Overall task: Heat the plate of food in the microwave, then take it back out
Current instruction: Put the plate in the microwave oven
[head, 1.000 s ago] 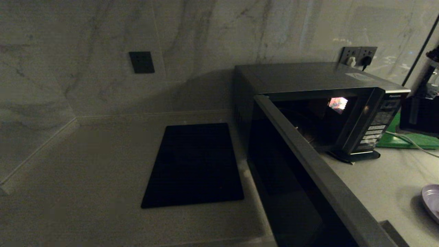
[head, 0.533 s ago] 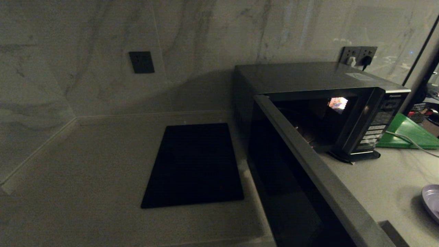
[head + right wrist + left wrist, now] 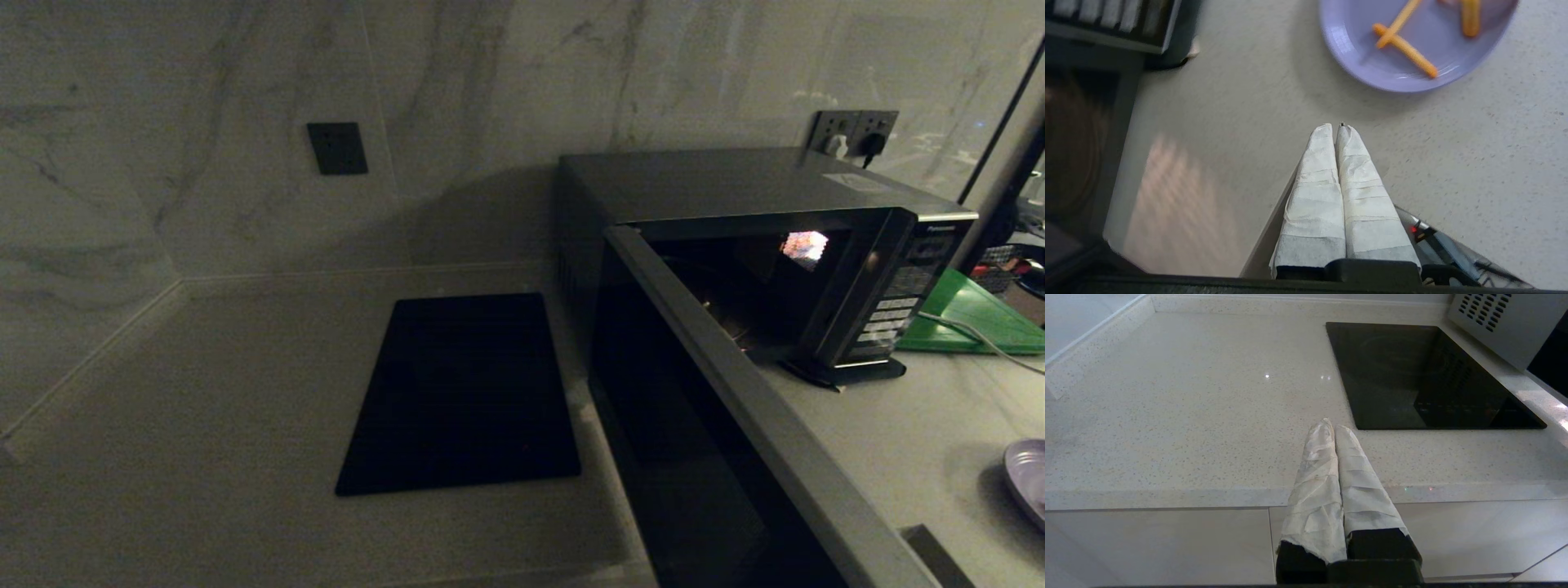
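The right pincer [image 3: 1336, 126] hangs over the pale surface [image 3: 1474, 163] with its two wrapped fingers [image 3: 1314, 179] pressed together, holding nothing, its tips near the rim of the plate of food [image 3: 1355, 45] but not touching it. The plate sits flat on the surface, orange-yellow sticks [image 3: 1404, 51] lying loose in its hollow; in the head view only its edge [image 3: 1030, 478] shows at the far right, well apart from the microwave [image 3: 735, 196]. The microwave door [image 3: 735, 425] stands swung wide toward the robot, cavity dark and bare, which suggests the way in is cleared and the plate has yet to be picked up. With the pincer shut, it would need to spread before it can take the raised rim. The left pincer [image 3: 1333, 426] is likewise closed and empty, parked at the near edge of the surface beside the black cooktop slab [image 3: 1425, 375], probably kept clear of the open door. A green board [image 3: 971, 322] lies beyond the microwave's button panel [image 3: 894, 314], with a pale cable [image 3: 963, 335] across it.
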{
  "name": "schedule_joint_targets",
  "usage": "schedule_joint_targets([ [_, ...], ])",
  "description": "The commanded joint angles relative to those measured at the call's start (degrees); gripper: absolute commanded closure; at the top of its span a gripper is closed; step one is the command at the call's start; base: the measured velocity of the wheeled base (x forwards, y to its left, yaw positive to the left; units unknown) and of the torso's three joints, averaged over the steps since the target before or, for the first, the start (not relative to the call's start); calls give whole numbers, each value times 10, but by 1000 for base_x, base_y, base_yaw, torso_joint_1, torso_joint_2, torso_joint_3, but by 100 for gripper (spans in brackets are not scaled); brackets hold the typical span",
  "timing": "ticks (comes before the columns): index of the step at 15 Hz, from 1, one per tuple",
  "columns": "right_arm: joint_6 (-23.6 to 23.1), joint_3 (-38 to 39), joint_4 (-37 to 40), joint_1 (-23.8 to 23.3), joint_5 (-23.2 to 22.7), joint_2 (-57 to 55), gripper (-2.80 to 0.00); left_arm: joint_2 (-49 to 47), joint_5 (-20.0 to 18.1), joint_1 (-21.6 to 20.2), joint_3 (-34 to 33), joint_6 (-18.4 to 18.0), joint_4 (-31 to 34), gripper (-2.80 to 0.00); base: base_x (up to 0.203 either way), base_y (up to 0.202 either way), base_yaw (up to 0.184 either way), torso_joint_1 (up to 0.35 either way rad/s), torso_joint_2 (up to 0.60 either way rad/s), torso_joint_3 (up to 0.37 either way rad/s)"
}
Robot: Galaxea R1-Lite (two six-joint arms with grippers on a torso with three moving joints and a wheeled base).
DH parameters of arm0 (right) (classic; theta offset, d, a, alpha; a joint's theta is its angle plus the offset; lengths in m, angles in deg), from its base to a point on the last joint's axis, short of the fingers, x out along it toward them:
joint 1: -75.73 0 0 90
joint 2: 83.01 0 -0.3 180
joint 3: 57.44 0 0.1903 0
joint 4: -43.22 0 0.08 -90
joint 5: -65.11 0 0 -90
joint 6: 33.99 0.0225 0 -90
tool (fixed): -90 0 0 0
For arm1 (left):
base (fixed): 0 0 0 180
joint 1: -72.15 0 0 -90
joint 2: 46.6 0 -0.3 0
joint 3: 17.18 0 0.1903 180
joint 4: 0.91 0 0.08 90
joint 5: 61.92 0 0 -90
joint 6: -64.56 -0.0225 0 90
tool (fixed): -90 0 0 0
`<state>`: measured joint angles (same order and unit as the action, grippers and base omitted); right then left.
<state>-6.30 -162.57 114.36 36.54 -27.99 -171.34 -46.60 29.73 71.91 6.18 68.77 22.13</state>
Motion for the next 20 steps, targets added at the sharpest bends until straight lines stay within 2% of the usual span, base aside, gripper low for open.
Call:
schedule_joint_targets([
  [1,-2,13,-6,-45,-31,-27,0,-1,0,0,0,0,0,0,0,0,0,0,0,0],
  [5,-4,17,-8,-94,-64,-61,0,-1,0,0,0,0,0,0,0,0,0,0,0,0],
  [8,-5,13,-11,-112,-67,-84,0,-1,0,0,0,0,0,0,0,0,0,0,0,0],
  [9,-4,13,-11,-113,-67,-89,-280,-1,0,0,0,0,0,0,0,0,0,0,0,0],
  [15,0,17,-9,-152,-74,-103,-280,-1,0,0,0,0,0,0,0,0,0,0,0,0],
  [20,2,35,9,-202,-50,-136,-280,-1,0,0,0,0,0,0,0,0,0,0,0,0],
])
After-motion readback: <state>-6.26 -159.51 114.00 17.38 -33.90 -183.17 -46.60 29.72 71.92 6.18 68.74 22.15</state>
